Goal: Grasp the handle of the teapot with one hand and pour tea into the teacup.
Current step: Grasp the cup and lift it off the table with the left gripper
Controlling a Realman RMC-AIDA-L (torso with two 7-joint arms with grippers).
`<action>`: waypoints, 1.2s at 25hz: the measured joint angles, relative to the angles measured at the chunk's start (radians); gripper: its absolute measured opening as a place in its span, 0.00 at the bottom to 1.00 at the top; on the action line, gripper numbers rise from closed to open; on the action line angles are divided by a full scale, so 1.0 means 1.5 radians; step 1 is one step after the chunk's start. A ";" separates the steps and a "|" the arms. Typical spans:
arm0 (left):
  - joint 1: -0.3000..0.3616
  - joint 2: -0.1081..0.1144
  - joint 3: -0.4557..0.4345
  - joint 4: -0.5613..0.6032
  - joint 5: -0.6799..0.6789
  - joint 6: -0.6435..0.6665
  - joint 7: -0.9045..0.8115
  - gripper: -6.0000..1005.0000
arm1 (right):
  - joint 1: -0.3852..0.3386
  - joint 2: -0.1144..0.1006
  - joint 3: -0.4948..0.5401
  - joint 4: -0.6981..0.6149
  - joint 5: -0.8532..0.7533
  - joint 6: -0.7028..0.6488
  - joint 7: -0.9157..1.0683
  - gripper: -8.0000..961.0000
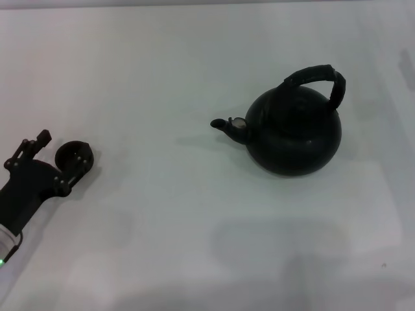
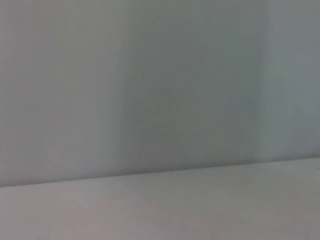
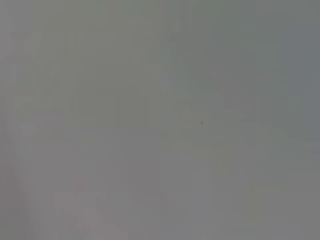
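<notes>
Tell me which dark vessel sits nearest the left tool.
The teacup, small and low, right beside the left tool; the big teapot stands far to the right.

On a table [image 1: 194, 246], the teapot [image 1: 293, 133] stands upright well to the right of the left gripper [image 1: 65, 149], its spout [image 1: 228, 126] pointing toward that gripper and its handle [image 1: 319, 81] arching over its top. The teacup [image 1: 73, 157] sits level with the left gripper's fingertips, between its spread fingers [image 1: 76, 170].

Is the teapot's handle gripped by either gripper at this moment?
No: the handle stands free above the teapot, and the left gripper is far off by the teacup.
</notes>
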 joint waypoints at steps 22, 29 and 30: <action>-0.016 0.000 0.000 0.002 0.023 0.040 0.000 0.81 | 0.004 0.001 0.002 -0.001 0.000 0.000 0.000 0.83; -0.017 -0.001 0.000 0.000 0.023 0.046 0.000 0.81 | 0.008 0.000 0.002 -0.001 0.000 0.000 0.000 0.83; -0.017 -0.001 0.000 -0.001 0.023 0.050 0.000 0.81 | 0.008 0.000 0.002 -0.001 0.000 0.000 0.000 0.83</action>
